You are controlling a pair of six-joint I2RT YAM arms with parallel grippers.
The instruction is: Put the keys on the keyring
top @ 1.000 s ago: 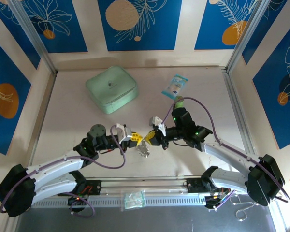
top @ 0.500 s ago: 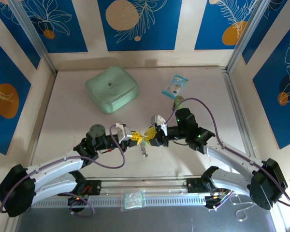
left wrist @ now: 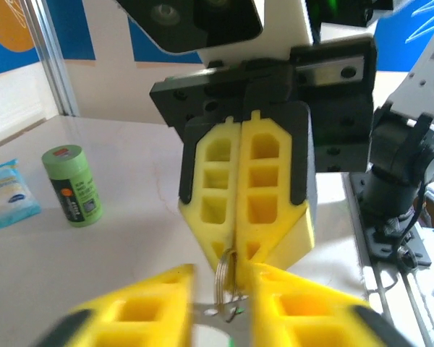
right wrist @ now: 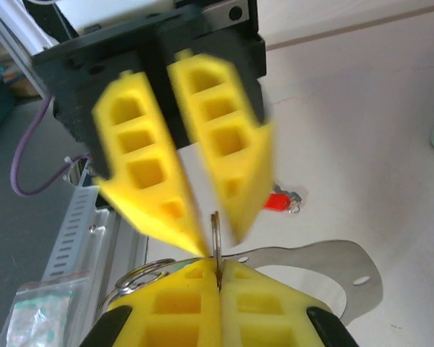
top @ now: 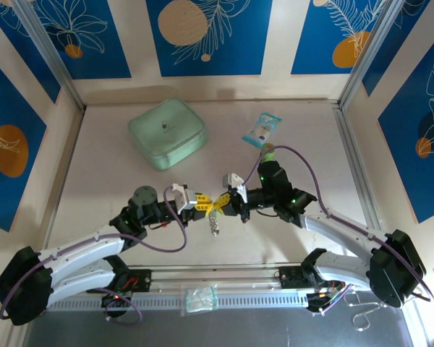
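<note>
A thin silvery keyring (right wrist: 216, 231) stands edge-on, and my right gripper (right wrist: 218, 266) is shut on its lower part. My left gripper (right wrist: 218, 240) faces it with its yellow fingers (right wrist: 152, 181) spread to either side of the ring. In the left wrist view the keyring (left wrist: 228, 266) pokes out of the shut right gripper (left wrist: 236, 246), inside the gap of my open left gripper (left wrist: 223, 280). A flat silvery metal piece (right wrist: 333, 254) hangs below, with a speck of green under it. The red key (right wrist: 278, 202) lies on the table. From above, both grippers (top: 205, 206) (top: 225, 204) meet mid-table over a dangling bundle (top: 215, 225).
A mint-green pouch (top: 167, 132) sits at the back left and a blue-white packet (top: 262, 129) at the back right. A small green cylinder (left wrist: 72, 184) stands behind the right arm. A clear plastic bag (top: 201, 298) lies on the front rail. More wire rings (right wrist: 139, 276) hang beside my right fingers.
The right gripper has barely moved. The dangling bundle stays between the two. The left arm has barely moved.
</note>
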